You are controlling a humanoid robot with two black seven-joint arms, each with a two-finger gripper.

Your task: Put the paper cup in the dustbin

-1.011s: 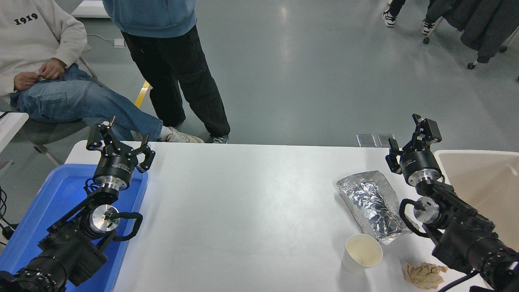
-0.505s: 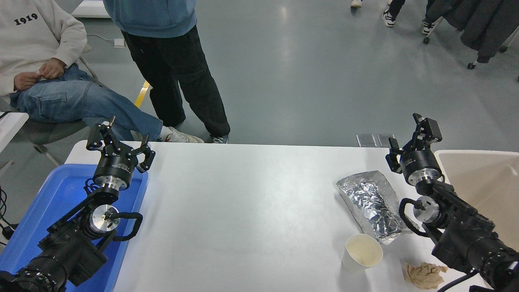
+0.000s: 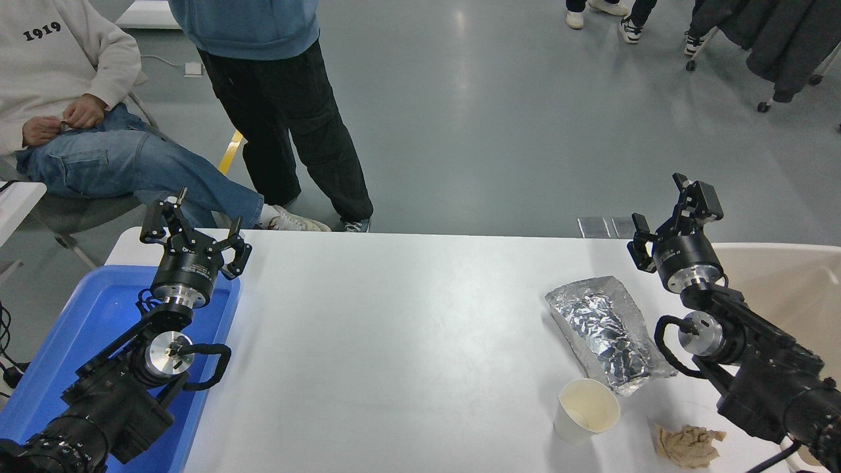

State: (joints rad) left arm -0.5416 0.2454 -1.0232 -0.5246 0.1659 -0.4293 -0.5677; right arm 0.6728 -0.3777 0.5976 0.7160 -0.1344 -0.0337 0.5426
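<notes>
The white paper cup (image 3: 587,408) stands upright near the table's front right, its cream inside showing. The beige dustbin (image 3: 788,282) sits at the right edge of the table, partly behind my right arm. My right gripper (image 3: 665,208) is open and empty, raised above the table's far right corner, well behind the cup and next to the dustbin's left rim. My left gripper (image 3: 192,226) is open and empty, parked at the far left.
A crumpled silver foil packet (image 3: 608,332) lies just behind the cup. A tan tissue wad (image 3: 686,444) lies to the cup's right. A blue tray (image 3: 85,328) sits under my left arm. One person sits and one stands beyond the table's far left.
My right gripper has risen a little. The cup and the left arm have not moved.
</notes>
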